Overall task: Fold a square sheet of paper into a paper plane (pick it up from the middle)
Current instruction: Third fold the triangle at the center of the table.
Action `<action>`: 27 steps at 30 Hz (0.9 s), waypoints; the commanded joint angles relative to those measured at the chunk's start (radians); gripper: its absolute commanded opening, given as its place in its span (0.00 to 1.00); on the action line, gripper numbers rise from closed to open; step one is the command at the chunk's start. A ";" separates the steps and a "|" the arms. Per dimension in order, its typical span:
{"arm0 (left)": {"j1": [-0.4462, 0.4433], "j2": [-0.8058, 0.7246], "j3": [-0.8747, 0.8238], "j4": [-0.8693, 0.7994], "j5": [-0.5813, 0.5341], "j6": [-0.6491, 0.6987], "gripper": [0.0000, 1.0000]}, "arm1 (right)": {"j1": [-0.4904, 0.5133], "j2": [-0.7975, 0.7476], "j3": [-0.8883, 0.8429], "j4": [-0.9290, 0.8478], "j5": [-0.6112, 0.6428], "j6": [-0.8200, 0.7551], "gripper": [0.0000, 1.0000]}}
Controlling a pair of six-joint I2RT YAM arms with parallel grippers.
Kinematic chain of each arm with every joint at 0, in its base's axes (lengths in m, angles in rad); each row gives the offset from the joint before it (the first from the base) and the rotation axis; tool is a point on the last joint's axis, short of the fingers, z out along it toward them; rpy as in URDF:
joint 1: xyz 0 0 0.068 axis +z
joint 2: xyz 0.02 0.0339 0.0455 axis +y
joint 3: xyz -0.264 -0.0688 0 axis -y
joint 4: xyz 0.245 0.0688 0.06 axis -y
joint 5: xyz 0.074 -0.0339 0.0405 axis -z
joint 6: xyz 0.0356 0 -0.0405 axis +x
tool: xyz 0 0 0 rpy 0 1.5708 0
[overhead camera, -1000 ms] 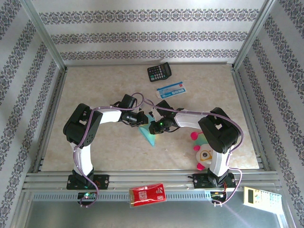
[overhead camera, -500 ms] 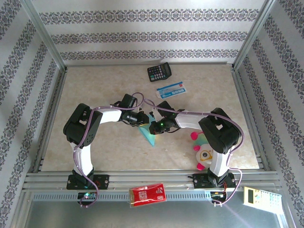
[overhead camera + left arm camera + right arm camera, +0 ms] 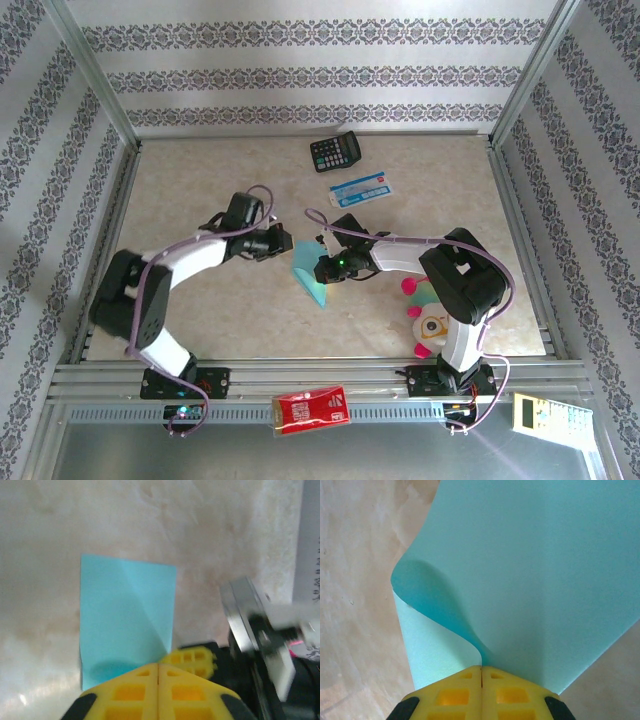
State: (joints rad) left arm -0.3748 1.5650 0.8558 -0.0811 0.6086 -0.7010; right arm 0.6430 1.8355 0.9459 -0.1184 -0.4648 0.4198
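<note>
1. Enclosing the cell are walls (image 3: pixel 300 60) papered in grey floral stripes, braced by a metal frame (image 3: pixel 98 85).
2. The counter (image 3: pixel 200 190) is pale, marbled and smooth. A calculator (image 3: pixel 335 152), a blue-and-white card (image 3: pixel 360 188) and a plush toy (image 3: pixel 425 308) lie apart from the work.
3. The square sheet of paper (image 3: pixel 308 282) lies mid-counter, creased, with one flap curling up.
4. The right gripper (image 3: pixel 481 670) has its fingers clamped on that flap. The left gripper (image 3: pixel 158 667) has its fingers closed on nothing, raised clear of the sheet.
5. An early fold seems to be in hand. Next, the flap wants laying over squarely and pressing flat.
</note>
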 commanded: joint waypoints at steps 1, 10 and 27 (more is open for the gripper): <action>-0.060 -0.106 -0.135 0.082 -0.020 -0.124 0.02 | -0.011 0.054 -0.040 -0.108 0.094 0.004 0.00; -0.306 -0.141 -0.300 0.357 -0.105 -0.336 0.00 | -0.013 0.059 -0.034 -0.120 0.100 -0.007 0.00; -0.384 0.058 -0.246 0.484 -0.101 -0.362 0.00 | -0.013 0.054 -0.036 -0.113 0.098 -0.006 0.00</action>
State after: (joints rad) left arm -0.7406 1.6020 0.5816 0.3424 0.5007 -1.0492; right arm 0.6430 1.8355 0.9466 -0.1196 -0.4644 0.4194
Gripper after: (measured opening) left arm 0.065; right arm 0.049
